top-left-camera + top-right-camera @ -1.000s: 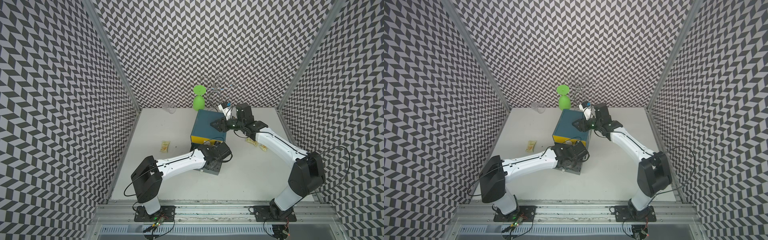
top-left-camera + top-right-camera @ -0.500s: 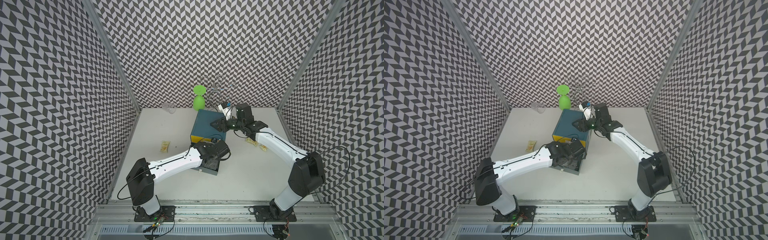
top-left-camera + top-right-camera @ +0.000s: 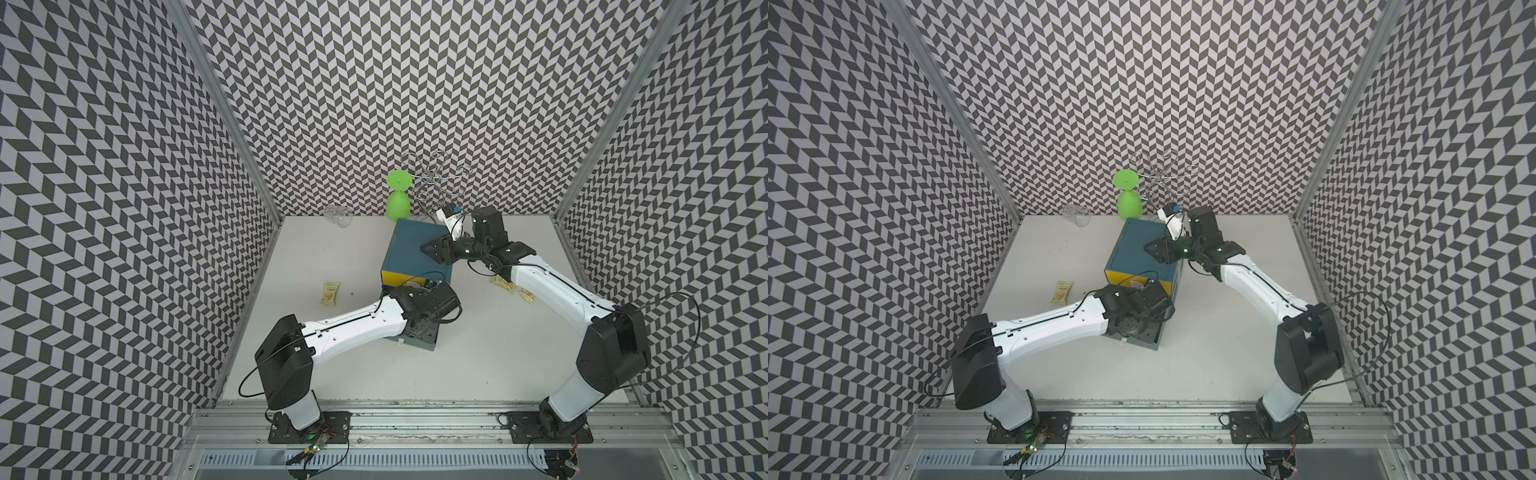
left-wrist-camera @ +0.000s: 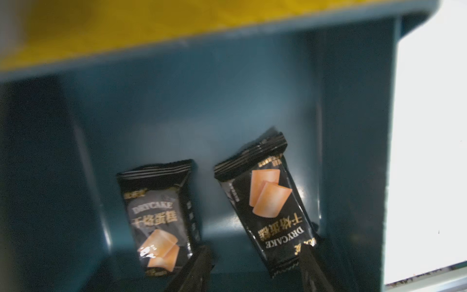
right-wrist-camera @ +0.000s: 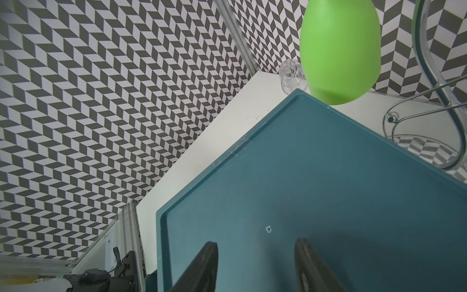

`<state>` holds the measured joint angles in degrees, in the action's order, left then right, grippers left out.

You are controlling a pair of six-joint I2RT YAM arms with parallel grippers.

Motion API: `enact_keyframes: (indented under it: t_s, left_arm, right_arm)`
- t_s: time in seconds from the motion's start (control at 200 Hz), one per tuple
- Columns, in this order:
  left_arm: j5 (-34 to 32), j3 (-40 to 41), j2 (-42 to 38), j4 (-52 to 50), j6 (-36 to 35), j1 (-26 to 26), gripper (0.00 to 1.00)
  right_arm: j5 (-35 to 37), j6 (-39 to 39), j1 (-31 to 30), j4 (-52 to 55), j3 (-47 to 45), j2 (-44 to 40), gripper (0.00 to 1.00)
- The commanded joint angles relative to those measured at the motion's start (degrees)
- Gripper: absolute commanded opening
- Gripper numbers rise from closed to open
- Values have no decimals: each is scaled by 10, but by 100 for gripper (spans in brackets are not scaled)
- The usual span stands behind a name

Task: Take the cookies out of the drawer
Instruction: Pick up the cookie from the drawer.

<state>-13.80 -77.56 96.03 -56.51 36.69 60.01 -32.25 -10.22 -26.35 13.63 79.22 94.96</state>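
Robot lab test cell. Chevron-patterned walls (image 3: 374, 83) enclose white table (image 3: 478, 365) around teal drawer box (image 3: 415, 249); aluminium rail (image 3: 415, 409) with exposed wiring (image 3: 320, 451) in front of box carries two bolted arms (image 3: 353, 328).

White-shelled left arm (image 3: 353, 326) and right arm (image 3: 552, 291), bulky black joints (image 3: 286, 365), thin looping black cables (image 3: 240, 388).

The walls (image 3: 415, 83) carry a dark grey and white chevron pattern, and the table (image 3: 415, 374) is plain white. The cabinet (image 3: 411, 249) is teal with a yellow front; the drawer (image 4: 202, 101) is teal inside. A black cookie packet (image 4: 158, 217) and a second black packet (image 4: 270, 207) show tan biscuits and gold lettering. A pale yellow packet (image 3: 330, 292) has a tan print. The goblet (image 3: 397, 203) is bright green
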Motion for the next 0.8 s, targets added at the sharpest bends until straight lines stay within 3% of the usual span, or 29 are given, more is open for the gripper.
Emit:
enact_keyframes:
  t_s: [0.0, 0.391, 0.796]
  left_arm:
    - [35, 10, 17, 20, -8, 3, 64]
    - [44, 32, 56, 34, -14, 2, 65]
    - [25, 34, 60, 36, -15, -1, 46]
  right_arm:
    - [6, -2, 0, 62, -26, 21, 53]
    - [1, -1, 0, 61, -26, 22, 53]
    - [1, -2, -1, 59, -29, 17, 53]
